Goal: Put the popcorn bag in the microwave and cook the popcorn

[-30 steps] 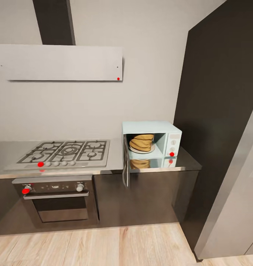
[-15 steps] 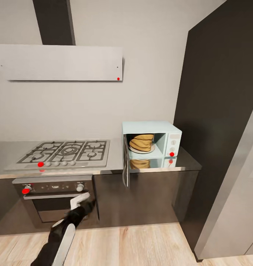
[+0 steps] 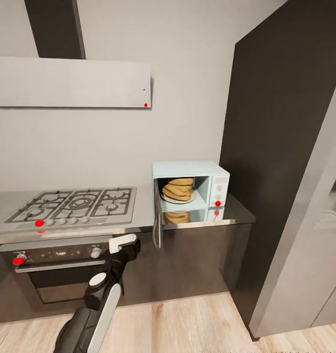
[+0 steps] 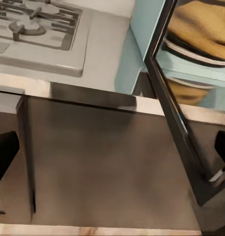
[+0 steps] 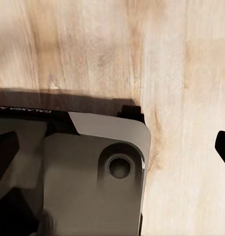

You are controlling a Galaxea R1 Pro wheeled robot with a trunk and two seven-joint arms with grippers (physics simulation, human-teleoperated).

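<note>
The pale mint-blue microwave (image 3: pixel 214 184) stands on the grey countertop (image 3: pixel 144 215) with its dark glass door (image 3: pixel 157 220) swung wide open toward the hob. Inside it the tan popcorn bag (image 3: pixel 178 188) sits on a pale plate; the popcorn itself is hidden. My left gripper (image 3: pixel 124 243) is raised in front of the dark cabinet, below and left of the door edge. In the left wrist view the gripper (image 4: pixel 112 152) is open and empty, facing the door (image 4: pixel 177 115) and bag (image 4: pixel 203 27). My right gripper (image 5: pixel 112 147) hangs open over the wooden floor.
A gas hob (image 3: pixel 74 206) lies left of the microwave over a black built-in oven (image 3: pixel 55 267), with a grey hood (image 3: pixel 69 81) above. A tall dark cabinet (image 3: pixel 285 147) closes the right side. The robot's base (image 5: pixel 87 177) sits under the right gripper.
My left arm has come up from the bottom of the view toward the counter front near the open door. The camera has turned a little, shifting the scene leftward.
</note>
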